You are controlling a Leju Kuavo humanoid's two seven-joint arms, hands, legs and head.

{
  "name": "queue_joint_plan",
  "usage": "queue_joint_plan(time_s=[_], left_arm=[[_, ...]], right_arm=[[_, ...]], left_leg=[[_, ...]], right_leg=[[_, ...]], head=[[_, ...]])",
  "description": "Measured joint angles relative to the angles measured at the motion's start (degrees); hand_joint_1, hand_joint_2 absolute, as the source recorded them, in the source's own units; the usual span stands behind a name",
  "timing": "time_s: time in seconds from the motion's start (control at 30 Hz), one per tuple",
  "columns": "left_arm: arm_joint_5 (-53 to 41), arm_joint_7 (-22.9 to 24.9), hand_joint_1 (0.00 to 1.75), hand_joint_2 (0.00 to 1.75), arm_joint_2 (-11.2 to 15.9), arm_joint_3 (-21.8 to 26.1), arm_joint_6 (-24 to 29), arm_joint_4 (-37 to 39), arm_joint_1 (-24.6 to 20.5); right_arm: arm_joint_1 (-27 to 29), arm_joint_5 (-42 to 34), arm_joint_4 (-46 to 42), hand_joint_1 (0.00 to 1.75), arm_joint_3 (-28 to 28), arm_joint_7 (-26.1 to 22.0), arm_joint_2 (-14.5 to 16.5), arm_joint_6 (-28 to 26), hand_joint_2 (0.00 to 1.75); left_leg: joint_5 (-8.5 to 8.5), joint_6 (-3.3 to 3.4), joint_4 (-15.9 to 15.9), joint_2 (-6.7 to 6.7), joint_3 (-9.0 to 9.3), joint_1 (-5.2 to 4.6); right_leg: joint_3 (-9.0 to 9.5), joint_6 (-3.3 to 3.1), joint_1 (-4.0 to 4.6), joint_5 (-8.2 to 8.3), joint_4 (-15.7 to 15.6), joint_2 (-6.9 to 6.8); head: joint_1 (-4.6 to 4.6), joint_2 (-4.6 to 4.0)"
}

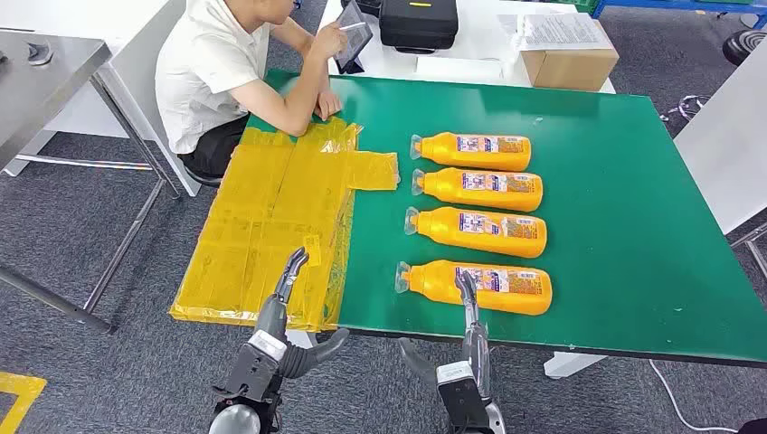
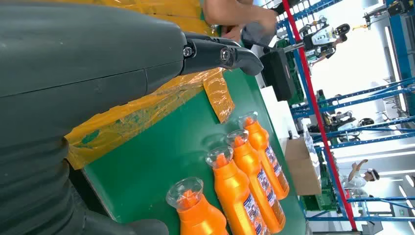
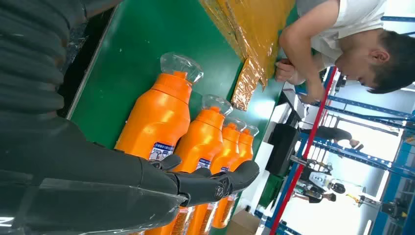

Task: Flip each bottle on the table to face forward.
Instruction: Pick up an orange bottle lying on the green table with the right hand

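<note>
Several orange bottles lie on their sides in a column on the green table (image 1: 624,181), clear caps pointing left and labels up. The nearest bottle (image 1: 484,287) (image 3: 156,122) (image 2: 195,218) lies close to the front edge; the farthest bottle (image 1: 475,150) is mid-table. My right hand (image 1: 470,333) (image 3: 98,181) reaches in from the front edge, fingers straight, their tips over the nearest bottle, holding nothing. My left hand (image 1: 279,312) (image 2: 98,63) hovers over the yellow plastic sheet (image 1: 271,217), fingers (image 2: 220,54) extended, also holding nothing.
A person (image 1: 217,72) sits at the table's far left corner, an arm on the yellow sheet, using a tablet (image 1: 353,41). A cardboard box (image 1: 565,50) and a black bag (image 1: 416,23) stand on a white table behind. A grey table (image 1: 45,72) stands at far left.
</note>
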Motion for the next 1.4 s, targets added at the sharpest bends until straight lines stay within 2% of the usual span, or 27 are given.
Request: queue_joint_plan(time_s=[0.67,0.83,0.93,1.1,1.4], left_arm=[[-0.15,-0.17,0.00,1.75,0.00,-0.02,0.01,0.78,0.13],[-0.13,-0.17,0.00,1.75,-0.02,-0.07,-0.08,0.84,0.10],[0.04,-0.24,0.00,1.75,-0.01,-0.19,-0.68,1.18,-0.03],[1.25,-0.96,0.00,1.75,-0.04,-1.44,-2.01,2.17,-0.11],[2.50,-2.05,0.00,1.75,-0.87,-3.10,-3.24,4.29,-1.62]], right_arm=[[0.03,-0.48,0.02,0.00,0.00,0.00,0.00,-0.76,1.75],[0.05,1.14,0.04,0.00,-0.20,0.02,-0.11,-2.47,1.75],[-0.03,6.50,0.11,0.00,-1.63,1.48,-0.50,-3.88,1.75],[-0.59,21.20,0.29,0.00,-6.06,7.98,-2.80,-4.17,1.75],[-2.70,38.46,2.03,0.00,-10.64,16.50,-7.11,-3.79,1.75]], left_leg=[[0.00,0.00,0.00,0.00,0.00,0.00],[0.00,0.00,0.00,0.00,0.00,0.00],[0.00,0.00,0.00,0.00,0.00,0.00],[0.00,0.00,0.00,0.00,0.00,-0.03],[0.00,0.01,0.01,0.00,0.00,-0.04]], right_leg=[[0.00,0.00,0.00,0.00,0.00,0.00],[-0.01,0.00,0.00,0.00,0.00,0.00],[-0.01,0.00,0.00,0.00,0.00,0.00],[0.00,0.01,-0.02,0.01,-0.01,0.00],[0.01,0.02,-0.02,0.02,-0.01,0.00]], head=[[0.00,0.00],[0.00,0.00],[0.00,0.00],[0.01,0.00],[-0.01,0.00]])
